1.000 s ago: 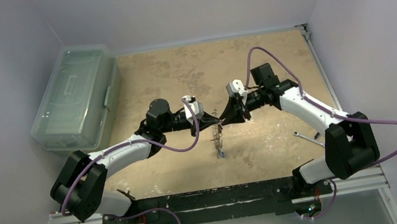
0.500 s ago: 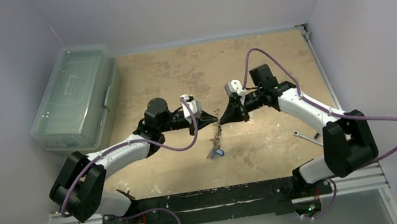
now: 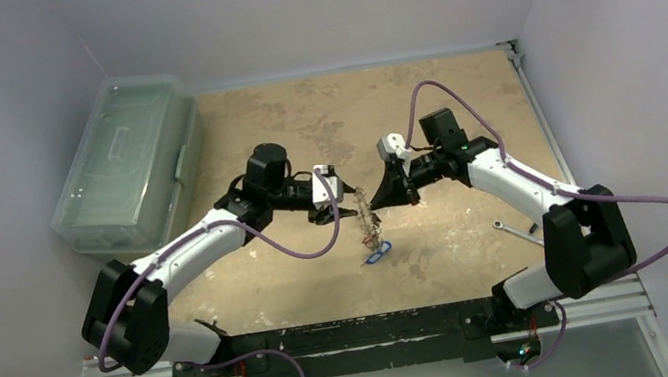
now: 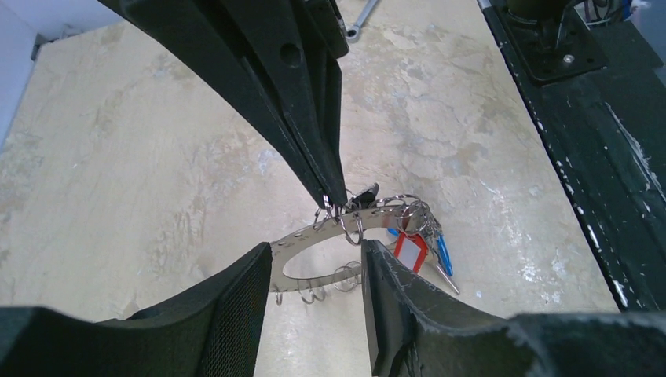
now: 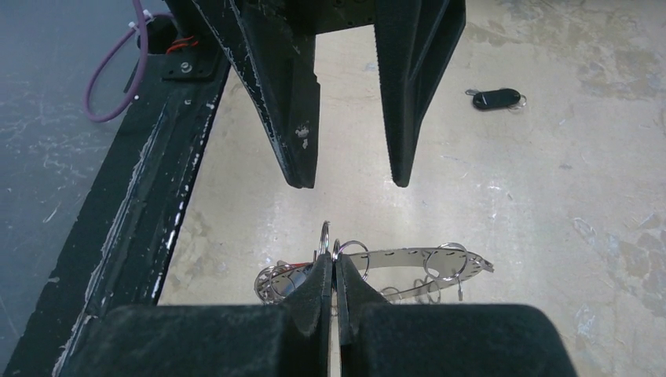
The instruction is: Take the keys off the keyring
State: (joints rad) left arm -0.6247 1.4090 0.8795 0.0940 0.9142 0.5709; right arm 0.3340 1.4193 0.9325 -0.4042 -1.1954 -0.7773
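The keyring [image 3: 366, 214] is a flat perforated metal band fringed with small split rings. It hangs edge-on above the table. My right gripper [image 3: 374, 200] is shut on its upper edge, where a split ring sits, and the pinch shows in the right wrist view [image 5: 334, 263]. The keys [image 3: 377, 255] dangle in a bunch at the low end, among them a blue-headed one [image 4: 442, 253] and a red tag [image 4: 411, 250]. My left gripper [image 3: 341, 210] is open just left of the ring. Its fingertips [image 4: 263, 259] straddle the near end of the keyring [image 4: 306, 236] and hold nothing.
A clear lidded plastic box [image 3: 129, 165] stands at the table's left edge. A silver spanner [image 3: 517, 230] lies at the right near the right arm. A black key fob [image 5: 495, 98] lies on the tabletop beyond the left gripper. The black base rail [image 3: 363, 331] runs along the near edge.
My left gripper has opened, let go of the keyring and drawn back to the left. The right gripper shut on the ring, which now hangs from it alone with the key bunch swung slightly right.
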